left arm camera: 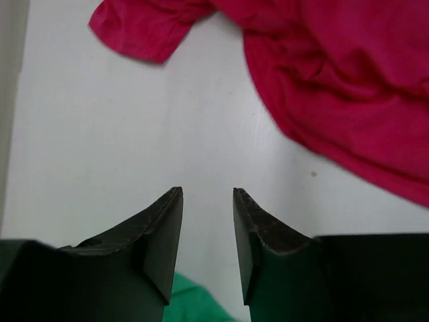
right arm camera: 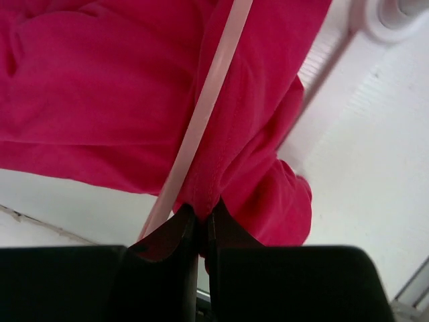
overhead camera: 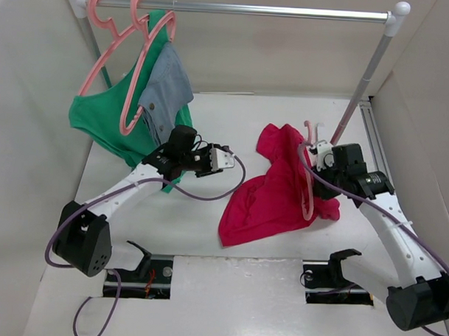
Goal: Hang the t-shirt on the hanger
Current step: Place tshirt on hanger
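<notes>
The crimson t-shirt (overhead camera: 271, 192) lies bunched on the white table right of centre, partly lifted at its upper right. The pink hanger (overhead camera: 308, 182) lies over it, one end (overhead camera: 310, 131) sticking out at the top. My right gripper (overhead camera: 318, 158) is shut on a fold of the t-shirt (right arm camera: 221, 168) right beside the hanger's bar (right arm camera: 201, 114). My left gripper (overhead camera: 226, 160) is open and empty, held above bare table left of the shirt; a sleeve (left arm camera: 144, 27) and the shirt's body (left arm camera: 348, 87) show ahead of its fingertips (left arm camera: 208, 194).
A clothes rail (overhead camera: 252, 8) spans the back, its right post (overhead camera: 360, 88) standing just behind my right gripper. Two pink hangers (overhead camera: 129, 54) on its left end carry a green garment (overhead camera: 108, 123) and a grey-blue one (overhead camera: 164, 88), close above my left arm.
</notes>
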`<state>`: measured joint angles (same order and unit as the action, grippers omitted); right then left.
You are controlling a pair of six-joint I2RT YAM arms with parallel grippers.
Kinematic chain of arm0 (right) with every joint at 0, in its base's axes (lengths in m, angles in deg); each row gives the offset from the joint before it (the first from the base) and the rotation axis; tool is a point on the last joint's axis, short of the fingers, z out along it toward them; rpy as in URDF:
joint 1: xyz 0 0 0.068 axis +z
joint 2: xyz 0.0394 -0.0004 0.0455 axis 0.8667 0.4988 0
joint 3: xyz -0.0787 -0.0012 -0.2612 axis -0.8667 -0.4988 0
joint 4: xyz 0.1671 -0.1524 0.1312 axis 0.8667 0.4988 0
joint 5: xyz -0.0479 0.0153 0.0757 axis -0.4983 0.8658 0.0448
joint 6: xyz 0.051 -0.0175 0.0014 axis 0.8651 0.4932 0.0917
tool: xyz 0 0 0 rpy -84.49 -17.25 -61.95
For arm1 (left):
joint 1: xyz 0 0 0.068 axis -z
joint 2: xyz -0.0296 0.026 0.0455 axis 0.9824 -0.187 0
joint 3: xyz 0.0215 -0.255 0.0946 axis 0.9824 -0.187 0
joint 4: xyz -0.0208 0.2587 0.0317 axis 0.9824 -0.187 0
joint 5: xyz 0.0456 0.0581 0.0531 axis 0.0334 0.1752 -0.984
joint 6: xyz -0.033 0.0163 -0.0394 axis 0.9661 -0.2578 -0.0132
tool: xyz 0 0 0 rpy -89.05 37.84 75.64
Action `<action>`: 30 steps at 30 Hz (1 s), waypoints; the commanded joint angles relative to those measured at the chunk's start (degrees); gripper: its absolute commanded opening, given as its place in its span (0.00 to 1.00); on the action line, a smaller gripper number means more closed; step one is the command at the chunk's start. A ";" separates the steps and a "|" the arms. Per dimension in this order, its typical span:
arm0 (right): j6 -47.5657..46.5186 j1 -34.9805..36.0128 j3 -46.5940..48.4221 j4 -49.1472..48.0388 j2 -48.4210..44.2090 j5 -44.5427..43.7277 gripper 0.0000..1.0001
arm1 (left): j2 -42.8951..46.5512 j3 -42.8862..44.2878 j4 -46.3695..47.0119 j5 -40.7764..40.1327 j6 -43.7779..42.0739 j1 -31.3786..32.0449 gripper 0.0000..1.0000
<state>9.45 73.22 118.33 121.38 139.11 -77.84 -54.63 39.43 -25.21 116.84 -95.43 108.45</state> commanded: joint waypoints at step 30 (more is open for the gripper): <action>3.87 6.45 -4.67 -11.71 2.16 7.69 0.00 | -31.15 20.82 -18.42 4.00 -31.65 7.07 0.65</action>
<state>14.43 79.30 112.21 112.61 140.77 -71.61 -84.55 59.21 -36.55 120.86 -120.83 115.06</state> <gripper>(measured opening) 0.097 0.654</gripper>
